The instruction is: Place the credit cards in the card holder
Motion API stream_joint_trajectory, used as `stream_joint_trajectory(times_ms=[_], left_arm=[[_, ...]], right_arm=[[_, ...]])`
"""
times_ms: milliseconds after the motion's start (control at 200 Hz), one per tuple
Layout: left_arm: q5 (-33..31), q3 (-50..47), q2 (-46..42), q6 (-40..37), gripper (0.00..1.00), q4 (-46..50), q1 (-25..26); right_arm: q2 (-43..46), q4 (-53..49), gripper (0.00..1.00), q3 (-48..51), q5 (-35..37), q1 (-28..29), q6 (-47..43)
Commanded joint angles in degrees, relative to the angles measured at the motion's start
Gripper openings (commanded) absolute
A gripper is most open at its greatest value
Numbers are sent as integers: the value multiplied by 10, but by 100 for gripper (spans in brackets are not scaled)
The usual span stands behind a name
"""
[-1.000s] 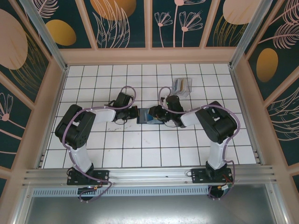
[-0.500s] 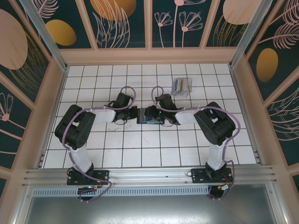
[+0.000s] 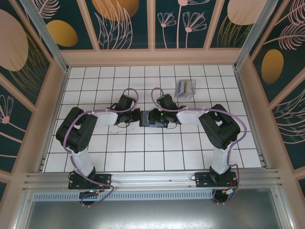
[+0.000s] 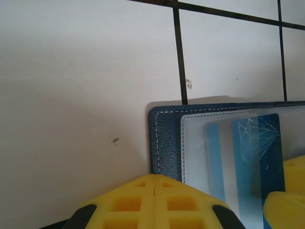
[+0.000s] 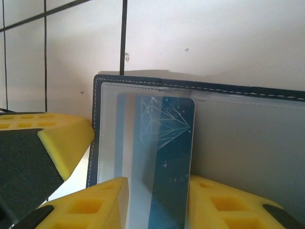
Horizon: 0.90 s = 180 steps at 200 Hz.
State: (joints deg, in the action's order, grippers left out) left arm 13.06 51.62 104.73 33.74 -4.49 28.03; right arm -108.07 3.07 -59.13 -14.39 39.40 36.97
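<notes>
Currently, bench state as seen:

Table: white tiled table top with black grid lines; both arms reach in to its middle.

Card holder: small dark navy folding wallet with white stitching, lying open and flat at mid-table, between the 2 grippers.

Pocket: clear plastic pocket on the wallet's inner face, just inside the stitched border.

Card: blue rectangular plastic card with a white line pattern, lying on the open wallet and partly behind the pocket's frosted film. I cannot tell how far in it sits.

Left gripper: left gripper is clenched. The tips of its 2 yellow fingers are at the wallet's 9 o'clock edge in the top view. Whether they press on the leather, I cannot tell.

Right gripper: right gripper comes in from the wallet's 3 o'clock side and is part open over the blue rectangular plastic card.

Tray: small clear plastic tray at 1 o'clock from the wallet, well apart from it.

Tray contents: thin cards standing on edge; colours are too small to sort.
</notes>
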Motion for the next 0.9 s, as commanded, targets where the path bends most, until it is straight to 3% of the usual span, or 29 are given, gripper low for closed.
stream_joint_trajectory(times_ms=[0, 210, 455, 896], left_arm=[[-2, -21, 16, -1, 0, 60, -3], [-2, -21, 12, -1, 0, 62, -3], [-2, -28, 11, 2, 0, 60, -3], [3, -27, 16, 3, 0, 57, -3]], right_arm=[[-24, -39, 36, -25, 7, 18, -15], [-48, -41, 36, -56, 0, 31, -8], [-18, -98, 40, -59, 56, 29, -38], [-5, -105, 40, -49, 55, 32, -33]])
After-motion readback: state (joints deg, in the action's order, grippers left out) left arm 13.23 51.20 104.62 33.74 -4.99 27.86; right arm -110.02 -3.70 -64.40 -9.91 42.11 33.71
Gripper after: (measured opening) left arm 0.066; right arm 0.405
